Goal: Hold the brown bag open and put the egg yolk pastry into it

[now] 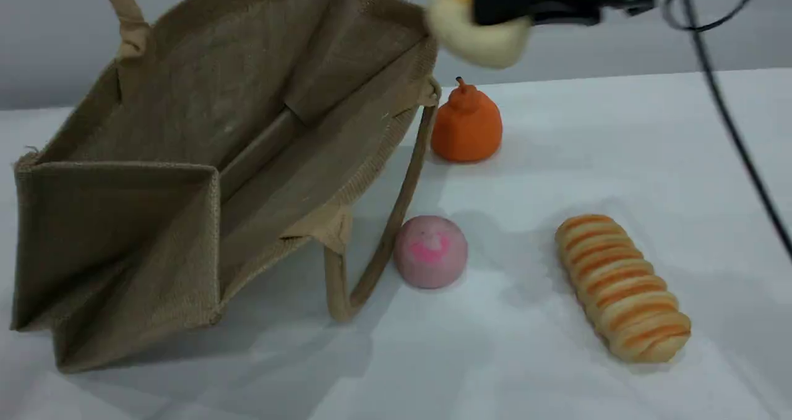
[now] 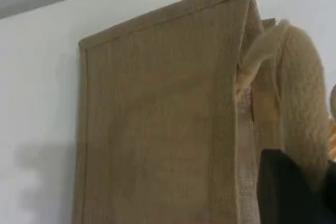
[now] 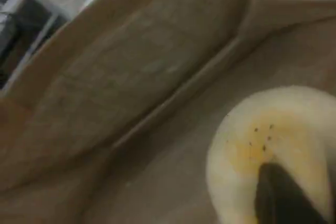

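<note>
The brown bag (image 1: 185, 160) stands tilted on the table's left with its mouth gaping toward the camera. One beige handle (image 1: 127, 18) is pulled up past the top edge. In the left wrist view my left gripper (image 2: 294, 187) is shut on that handle (image 2: 304, 93), beside the bag's outer wall (image 2: 157, 119). My right gripper (image 1: 495, 5) is shut on the egg yolk pastry (image 1: 476, 42), held in the air just right of the bag's upper rim. The right wrist view shows the pastry (image 3: 262, 145) under my fingertip (image 3: 283, 192), with the bag's inside (image 3: 131, 77) beyond.
An orange pear-shaped toy (image 1: 467, 126) stands right of the bag. A pink-marked round bun (image 1: 430, 251) lies against the bag's loose handle (image 1: 383, 240). A long orange-striped loaf (image 1: 622, 287) lies at the front right. A black cable (image 1: 730, 123) hangs down the right side.
</note>
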### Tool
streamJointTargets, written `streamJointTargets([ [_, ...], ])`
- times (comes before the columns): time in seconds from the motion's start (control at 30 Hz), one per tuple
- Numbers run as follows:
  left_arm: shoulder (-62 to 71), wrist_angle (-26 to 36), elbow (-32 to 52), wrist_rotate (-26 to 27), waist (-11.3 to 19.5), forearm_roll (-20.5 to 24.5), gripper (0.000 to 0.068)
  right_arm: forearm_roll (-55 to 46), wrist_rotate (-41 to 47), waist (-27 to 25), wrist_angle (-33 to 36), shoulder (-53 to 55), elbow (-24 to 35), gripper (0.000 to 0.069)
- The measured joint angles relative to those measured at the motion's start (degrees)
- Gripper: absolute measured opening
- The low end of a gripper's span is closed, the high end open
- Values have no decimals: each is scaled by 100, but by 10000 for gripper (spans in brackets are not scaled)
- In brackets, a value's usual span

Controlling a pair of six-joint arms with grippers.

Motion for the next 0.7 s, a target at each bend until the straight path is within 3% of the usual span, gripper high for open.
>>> streamJointTargets([
  [0.27, 0, 0, 0, 0, 0, 10, 81, 848, -654, 1241, -997, 47, -73, 39],
  [0.7, 0, 0, 0, 0, 0, -1, 81, 841, -713, 1643, -962, 787, -882, 38],
])
